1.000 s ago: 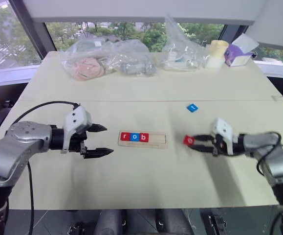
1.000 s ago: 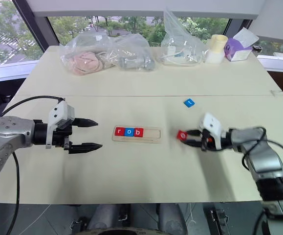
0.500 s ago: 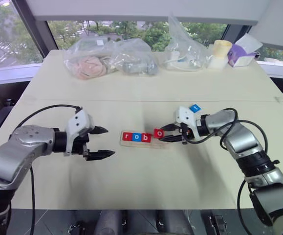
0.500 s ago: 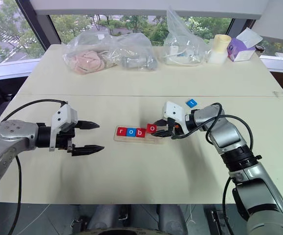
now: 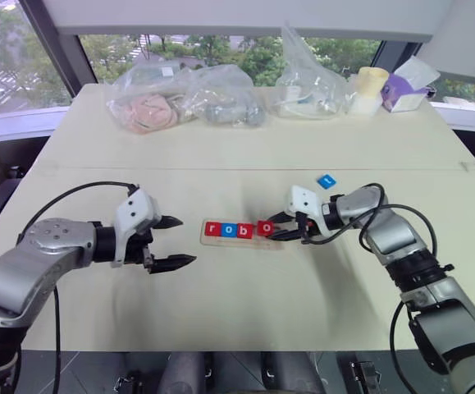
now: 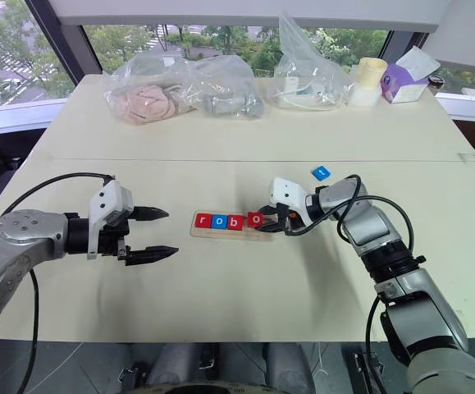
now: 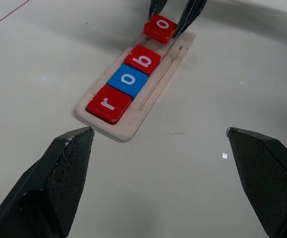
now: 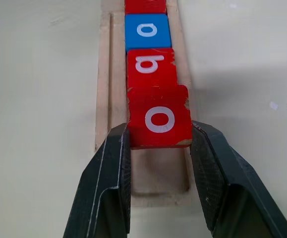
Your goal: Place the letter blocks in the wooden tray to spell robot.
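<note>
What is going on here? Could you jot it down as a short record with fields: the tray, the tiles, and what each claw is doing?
Tray: wooden tray mid-table, holding red r, blue o, red b in a row.
Tile in hand: red o, gripped at the fourth slot next to the b, not yet let go.
Tile left: blue tile lying on the table beyond the right arm.
Right claw: shut on the red o.
Left claw: open, holding nothing, beside the tray's r end.
Back of table: plastic bags, a cup.
</note>
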You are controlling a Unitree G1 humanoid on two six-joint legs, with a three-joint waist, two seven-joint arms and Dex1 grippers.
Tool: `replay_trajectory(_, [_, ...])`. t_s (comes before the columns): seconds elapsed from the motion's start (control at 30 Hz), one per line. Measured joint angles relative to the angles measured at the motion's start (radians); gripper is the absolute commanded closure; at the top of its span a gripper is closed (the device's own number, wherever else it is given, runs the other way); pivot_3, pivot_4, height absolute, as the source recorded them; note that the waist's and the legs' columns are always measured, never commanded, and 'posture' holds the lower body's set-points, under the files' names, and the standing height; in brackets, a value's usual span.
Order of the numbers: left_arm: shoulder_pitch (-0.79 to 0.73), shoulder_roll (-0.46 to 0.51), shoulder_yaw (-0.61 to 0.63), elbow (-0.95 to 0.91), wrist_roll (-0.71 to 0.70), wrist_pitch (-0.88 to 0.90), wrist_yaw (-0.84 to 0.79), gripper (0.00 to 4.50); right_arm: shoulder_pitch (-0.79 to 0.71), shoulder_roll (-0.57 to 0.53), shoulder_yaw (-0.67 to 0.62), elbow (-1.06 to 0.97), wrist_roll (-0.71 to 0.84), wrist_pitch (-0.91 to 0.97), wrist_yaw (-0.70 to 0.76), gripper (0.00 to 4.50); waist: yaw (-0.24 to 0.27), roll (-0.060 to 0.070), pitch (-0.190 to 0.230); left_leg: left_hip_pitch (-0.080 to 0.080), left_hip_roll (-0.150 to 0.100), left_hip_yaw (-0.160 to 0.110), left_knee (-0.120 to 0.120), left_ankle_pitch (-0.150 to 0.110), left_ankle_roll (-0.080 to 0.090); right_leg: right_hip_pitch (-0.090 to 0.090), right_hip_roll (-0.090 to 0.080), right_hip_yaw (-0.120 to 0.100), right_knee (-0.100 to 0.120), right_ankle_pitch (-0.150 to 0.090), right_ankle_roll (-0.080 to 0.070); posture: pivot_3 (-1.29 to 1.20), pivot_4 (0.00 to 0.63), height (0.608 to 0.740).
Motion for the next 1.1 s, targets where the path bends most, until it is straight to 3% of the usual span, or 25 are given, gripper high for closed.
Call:
replay_trajectory(0.23, [0.000, -0.005, 0.000, 0.000, 0.000, 0.000, 0.004, 0.00, 0.003, 0.006, 0.000, 0.000, -0.013, -0.007, -0.008, 3.38, 0.001, 0.000, 0.000, 0.000, 0.000, 0.000, 0.000, 0.000, 0.000, 0.000, 0.002, 0.000, 0.000, 0.000, 0.000, 0.00, 0.150, 0.739])
replay_trajectory(0.47, [0.000, -0.007, 0.000, 0.002, 0.004, -0.003, 0.013, 0.00, 0.006, 0.020, 0.001, 0.006, -0.033, -0.017, -0.023, 0.03, 0.000, 0.000, 0.000, 0.000, 0.000, 0.000, 0.000, 0.000, 0.000, 0.000, 0.002, 0.000, 0.000, 0.000, 0.000, 0.00, 0.150, 0.739])
replay_trajectory(0.8, [0.011, -0.007, 0.000, 0.002, 0.003, -0.004, 0.019, 0.00, -0.005, 0.022, -0.106, -0.026, 0.033, 0.016, -0.067, 0.03, 0.002, 0.000, 0.000, 0.000, 0.001, 0.000, 0.000, 0.000, 0.000, 0.000, 0.003, 0.000, 0.000, 0.000, 0.000, 0.00, 0.150, 0.739])
replay_trajectory(0.93, [0.011, -0.007, 0.000, 0.003, 0.002, -0.004, 0.018, 0.00, -0.011, -0.039, -0.149, -0.007, 0.006, -0.040, -0.115, 0.03, 0.001, 0.000, 0.000, 0.000, 0.000, 0.000, 0.000, 0.000, 0.000, 0.000, 0.002, 0.000, 0.000, 0.000, 0.000, 0.00, 0.150, 0.739])
replay_trajectory(1.1, [0.005, -0.007, -0.001, 0.004, 0.002, -0.004, 0.011, 0.00, 0.006, -0.038, -0.137, 0.074, -0.057, -0.128, -0.172, 0.03, -0.004, 0.000, 0.000, 0.001, 0.001, 0.000, 0.000, 0.000, 0.000, 0.000, 0.003, 0.000, 0.000, 0.000, 0.000, 0.00, 0.150, 0.739])
